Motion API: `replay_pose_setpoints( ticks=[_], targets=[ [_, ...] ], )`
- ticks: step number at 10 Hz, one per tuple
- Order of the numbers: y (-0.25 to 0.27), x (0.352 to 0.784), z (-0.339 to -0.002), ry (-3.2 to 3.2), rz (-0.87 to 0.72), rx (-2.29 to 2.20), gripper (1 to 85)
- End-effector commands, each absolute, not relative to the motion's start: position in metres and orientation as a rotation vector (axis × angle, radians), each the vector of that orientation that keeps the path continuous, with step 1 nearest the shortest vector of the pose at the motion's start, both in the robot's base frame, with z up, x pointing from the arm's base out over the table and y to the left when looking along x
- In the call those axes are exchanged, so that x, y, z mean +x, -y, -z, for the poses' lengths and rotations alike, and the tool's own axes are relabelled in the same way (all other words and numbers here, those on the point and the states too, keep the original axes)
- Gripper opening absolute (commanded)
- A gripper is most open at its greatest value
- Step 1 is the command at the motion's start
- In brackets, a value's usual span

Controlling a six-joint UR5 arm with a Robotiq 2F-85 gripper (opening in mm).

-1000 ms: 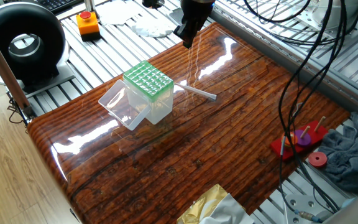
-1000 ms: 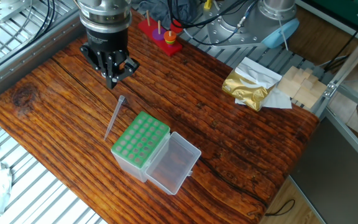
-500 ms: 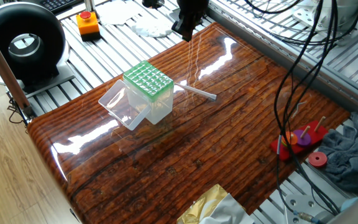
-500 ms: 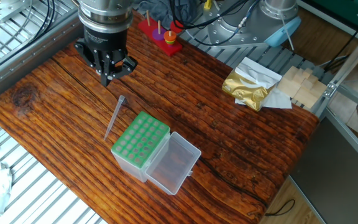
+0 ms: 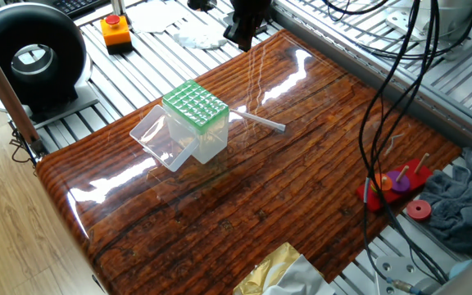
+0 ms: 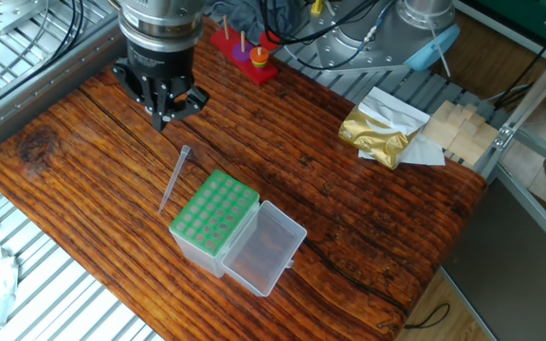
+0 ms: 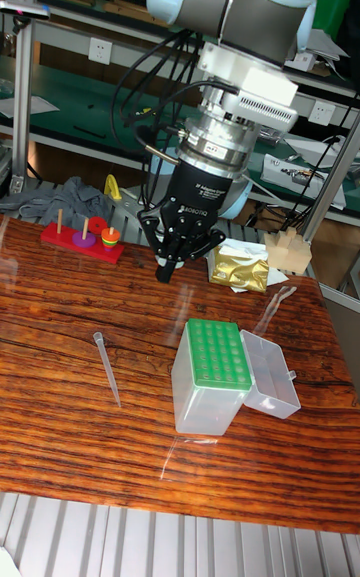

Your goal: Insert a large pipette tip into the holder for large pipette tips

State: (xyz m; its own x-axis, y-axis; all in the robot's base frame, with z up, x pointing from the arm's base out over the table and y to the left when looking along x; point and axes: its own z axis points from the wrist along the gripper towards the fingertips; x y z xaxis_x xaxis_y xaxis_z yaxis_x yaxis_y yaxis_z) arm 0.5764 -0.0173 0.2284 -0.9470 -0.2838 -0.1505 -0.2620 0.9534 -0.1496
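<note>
The large pipette tip point(image 5: 257, 120) point(image 6: 174, 178) point(image 7: 106, 364) lies flat on the wooden table, just beside the holder for large pipette tips point(image 5: 195, 107) point(image 6: 213, 217) point(image 7: 217, 342). The holder is a clear box with a green grid top, and its clear lid point(image 6: 264, 248) hangs open to one side. My gripper point(image 5: 240, 36) point(image 6: 165, 114) point(image 7: 165, 269) hovers above the table beyond the tip, near the table's far edge. It points down with its fingers together and nothing between them.
A red peg toy point(image 5: 396, 184) point(image 6: 245, 52) point(image 7: 84, 236) sits near a table corner. A gold foil bag point(image 6: 377, 133) point(image 7: 240, 267) and wooden blocks point(image 6: 453, 128) lie off one side. Black cables point(image 5: 383, 123) hang over the table. An orange button box point(image 5: 115, 31) stands behind.
My gripper has risen a little and drawn back from the tip toward the far table edge. The tip and the holder have not moved.
</note>
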Motion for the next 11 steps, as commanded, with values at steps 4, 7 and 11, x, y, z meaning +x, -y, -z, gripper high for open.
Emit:
replay_pose_setpoints(
  ticks=[4, 7, 11],
  targets=[
    [-0.019, 0.577, -0.228, -2.931, -0.022, -0.344, 1.0],
    [-0.027, 0.627, -0.244, -2.732, -0.038, -0.285, 1.0],
    [-0.048, 0.676, -0.273, -2.515, -0.145, -0.195, 1.0]
  ],
)
